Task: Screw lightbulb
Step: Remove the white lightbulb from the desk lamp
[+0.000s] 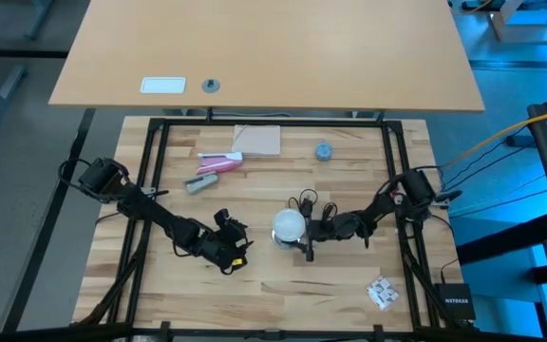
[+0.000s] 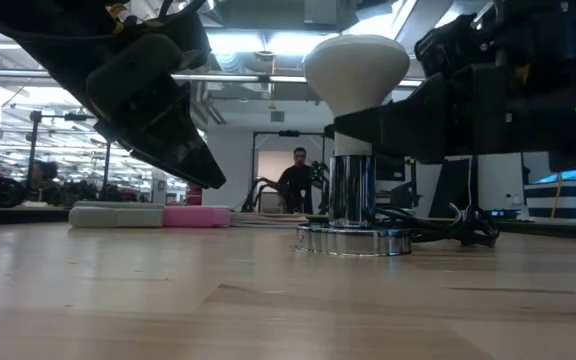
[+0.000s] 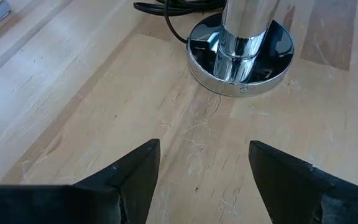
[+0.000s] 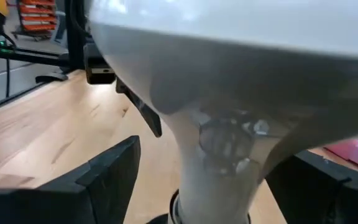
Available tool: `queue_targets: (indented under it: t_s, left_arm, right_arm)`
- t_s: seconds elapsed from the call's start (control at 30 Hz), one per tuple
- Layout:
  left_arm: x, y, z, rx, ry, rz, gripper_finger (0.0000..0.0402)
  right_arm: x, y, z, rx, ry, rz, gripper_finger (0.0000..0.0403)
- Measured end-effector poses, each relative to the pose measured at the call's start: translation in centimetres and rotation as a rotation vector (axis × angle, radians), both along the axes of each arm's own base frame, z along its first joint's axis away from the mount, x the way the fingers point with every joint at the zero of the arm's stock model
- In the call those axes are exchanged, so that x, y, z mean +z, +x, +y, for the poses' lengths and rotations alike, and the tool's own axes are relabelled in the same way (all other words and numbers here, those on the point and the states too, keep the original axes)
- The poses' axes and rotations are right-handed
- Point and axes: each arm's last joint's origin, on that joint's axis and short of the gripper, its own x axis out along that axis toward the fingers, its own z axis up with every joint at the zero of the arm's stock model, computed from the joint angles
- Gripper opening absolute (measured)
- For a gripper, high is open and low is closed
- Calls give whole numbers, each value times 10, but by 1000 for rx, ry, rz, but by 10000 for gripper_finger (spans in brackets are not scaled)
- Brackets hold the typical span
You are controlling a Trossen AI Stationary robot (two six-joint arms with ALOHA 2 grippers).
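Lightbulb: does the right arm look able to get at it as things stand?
Probably yes. The right gripper is already at the lightbulb, fingers either side of its neck above the socket, nothing between. The left gripper waits apart, open.

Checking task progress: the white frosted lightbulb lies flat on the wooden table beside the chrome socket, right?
Not lying flat: the low view shows the white frosted lightbulb standing upright in the chrome socket, on the wooden table.

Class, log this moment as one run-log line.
bulb: upright in socket | right gripper: jaws astride bulb neck | left gripper: open, beside socket
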Motion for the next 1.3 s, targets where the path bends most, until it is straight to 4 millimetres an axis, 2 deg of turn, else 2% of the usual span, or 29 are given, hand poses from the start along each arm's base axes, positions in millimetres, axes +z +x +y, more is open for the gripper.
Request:
queue_targets:
  t_s: [0.2,0.77,0.9,1.17,1.3]
  left_arm:
    - [0,0,0,0,0,0,237]
    - [0,0,0,0,0,0,237]
    - [0,0,0,0,0,0,237]
    - [0,0,0,0,0,0,237]
    - [0,0,0,0,0,0,237]
  right_arm:
    - [-5,6,-3,55,1,-17,318]
    - [-1,6,-2,85,-73,-60,313]
    - [-2,6,-2,68,-74,-56,278]
    - [-2,6,-2,64,-72,-53,165]
    - [-2,6,-2,64,-61,-50,158]
